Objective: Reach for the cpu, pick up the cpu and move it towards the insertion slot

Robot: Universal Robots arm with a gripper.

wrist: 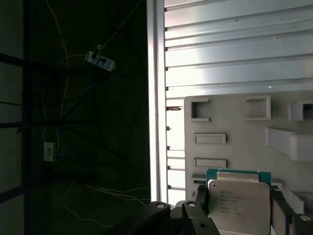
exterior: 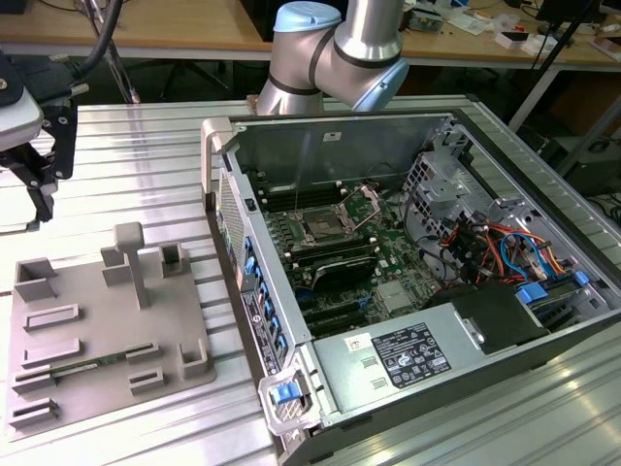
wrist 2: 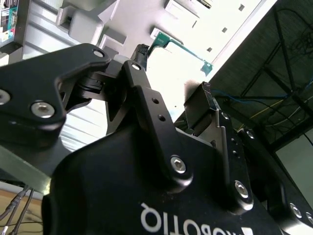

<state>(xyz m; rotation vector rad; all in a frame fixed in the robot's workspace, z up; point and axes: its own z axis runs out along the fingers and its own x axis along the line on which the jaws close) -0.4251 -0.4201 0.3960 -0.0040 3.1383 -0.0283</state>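
1. One chip is what I see first: the cpu (wrist: 238, 205), silvery top up on a green edge, sits between the dark fingers (wrist: 199, 196) in the first wrist view, so the gripper (wrist: 239, 208) looks clamped on it.
2. In the second wrist view the gripper (wrist 2: 173, 81) has its fingers (wrist 2: 146, 103) drawn close on a thin green-edged piece (the same chip seen edge-on, I think).
3. Just behind the chip I see the grey fixture (wrist: 234, 132) with its rectangular recesses, lying on the ribbed metal table (wrist: 234, 54).
4. In the exterior view the insertion slot (exterior: 319, 227) lies inside the open computer case (exterior: 543, 204), well apart from the grey fixture (exterior: 97, 340) on the exterior view's left.
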